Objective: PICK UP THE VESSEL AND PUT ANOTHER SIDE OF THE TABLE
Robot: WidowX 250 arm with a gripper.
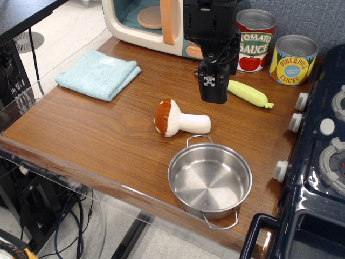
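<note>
Now the pot [209, 182] sits on the desk [102, 135] toward the five o'clock part of the view, close to the near edge, empty and upright, one wire handle at eleven o'clock of its rim and the other at five o'clock. Nothing touches it. At about ten o'clock of the pot, just beside its handle, lies a plush mushroom [178, 120] on its side, cap pointing to nine o'clock. The gripper [213, 90] hangs above the desk at twelve o'clock of the pot, well apart from it and holding nothing; whether its fingers are open or closed cannot be told. Behind it lie a yellow-green toy vegetable [247, 93], a tomato can [255, 41] and a pineapple can [292, 59]. A folded blue cloth [98, 74] rests at ten o'clock of the desk, near a toy microwave [148, 19]. A dark blue toy stove [318, 162] fills the three o'clock side.
</note>
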